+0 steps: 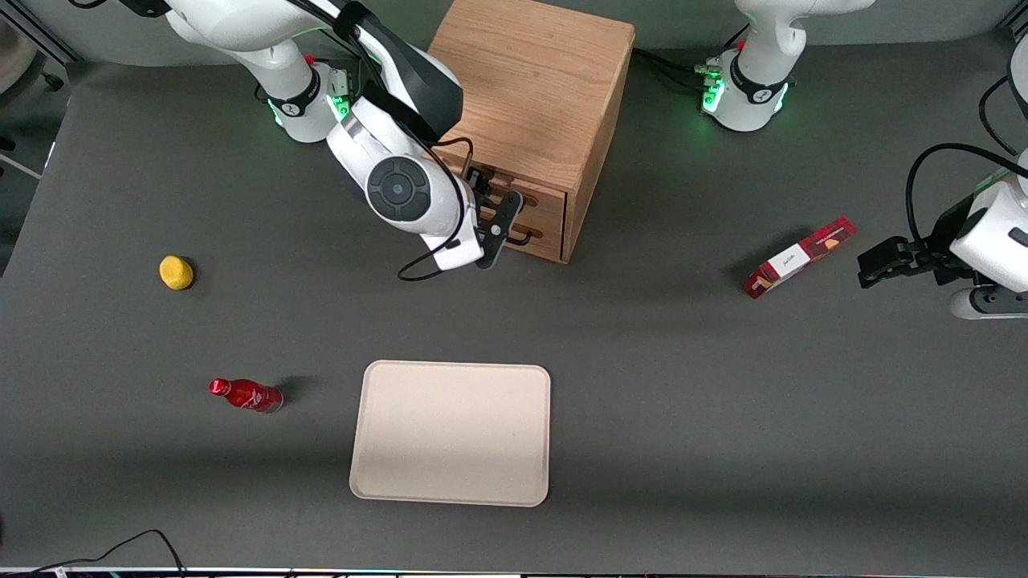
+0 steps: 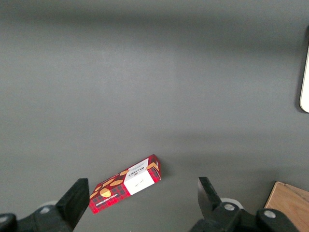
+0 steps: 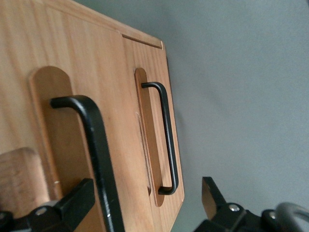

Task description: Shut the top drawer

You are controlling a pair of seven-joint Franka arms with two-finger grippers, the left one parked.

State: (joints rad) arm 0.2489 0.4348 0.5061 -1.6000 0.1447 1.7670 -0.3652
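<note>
Cream rectangular tray (image 1: 450,433) sits near the counter's (image 1: 683,401) front edge. Right arm's tool (image 1: 499,221), released, is at the light oak top drawer (image 1: 526,205); looks nearly shut, probably one last push left.

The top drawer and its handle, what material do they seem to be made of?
The top drawer looks like light oak wood with a smooth matte finish: grain lines run along its front. Its handle seems to be bent metal rod with black coating, though plastic cannot be excluded. The gripper, fingers open, sits right in front of the drawer.
</note>
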